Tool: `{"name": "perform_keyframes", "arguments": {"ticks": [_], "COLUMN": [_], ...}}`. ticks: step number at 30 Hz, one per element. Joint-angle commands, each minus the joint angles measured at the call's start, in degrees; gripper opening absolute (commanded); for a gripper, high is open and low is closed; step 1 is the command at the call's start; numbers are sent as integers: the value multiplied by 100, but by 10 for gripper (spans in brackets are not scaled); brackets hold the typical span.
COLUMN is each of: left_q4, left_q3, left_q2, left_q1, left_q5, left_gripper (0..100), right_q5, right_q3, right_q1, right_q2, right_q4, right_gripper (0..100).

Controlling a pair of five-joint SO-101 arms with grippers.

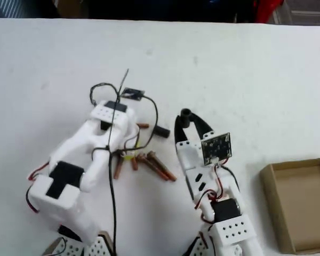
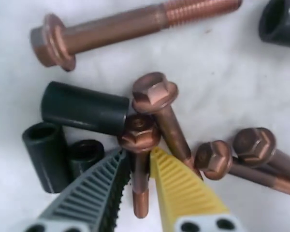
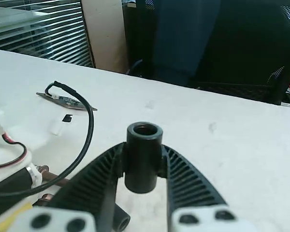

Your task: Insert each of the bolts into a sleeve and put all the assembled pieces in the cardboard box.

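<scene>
Left claw: The left claw [image 2: 137, 155] is down in the pile of parts. Its grey finger [image 2: 94, 188] and its yellow finger [image 2: 183, 193] squeeze a copper bolt [image 2: 138, 133], one finger on each side of the stem.
Pinched bolt: The copper bolt's head sticks out just past the fingertips. Its screw end lies back between the two fingers.
Other bolts: A second bolt [image 2: 159, 108] lies just ahead of the fingertips, and its stem runs down along the yellow finger's side. A pair of bolts [image 2: 217, 162] lies side by side, out past the yellow finger. A long bolt [image 2: 111, 31] lies farther out, across the front of the claw and apart from the rest.
Sleeves by the left claw: A lying sleeve [image 2: 84, 107] rests ahead of the grey finger, right up against the pinched bolt's head. A standing sleeve [image 2: 43, 154] and a small sleeve [image 2: 84, 154] sit close together, just beside the grey finger.
Right claw: The right claw [image 3: 143, 166] pinches a black sleeve [image 3: 144, 137] between its two black fingers [image 3: 183, 183]. The sleeve stands upright at the fingertips, with its open hole facing up.
Between the claws: A loose sleeve [image 1: 161, 132] lies alone on the white table [image 1: 229, 64] between the two claws.
Cardboard box: The cardboard box [image 1: 269, 202] sits on the table behind the right claw, on its outer side, well apart from the pile.
Other stuff: A little circuit board [image 1: 132, 94] with a black cable [image 1: 152, 114] is the left claw's own camera, held above the table.
</scene>
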Motion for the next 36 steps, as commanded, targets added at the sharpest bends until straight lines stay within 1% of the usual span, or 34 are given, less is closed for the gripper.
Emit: {"name": "perform_keyframes", "arguments": {"ticks": [1,13,17,18,23,30,36], "left_q4": [-18,35,176,202,255,1231,2479], "left_q3": [-510,-686,-730,-730,-677,-941,-2031], "left_q2": [321,514,505,505,514,505,497], "left_q1": [-84,-84,-84,-84,-48,-31,-40], "left_q5": [0,26,35,44,35,9,9], "left_gripper": [106,98,14,28,23,24,20], "right_q5": [-18,-18,-18,-18,-18,-18,-53], "right_q3": [44,44,44,44,53,105,105], "right_q1": [40,13,4,4,4,-4,-198], "right_q2": [-66,-66,-66,-66,-66,-66,-57], "right_q4": [-136,-110,-110,-110,-110,-101,-92], "right_gripper": [17,17,17,17,17,17,17]}}
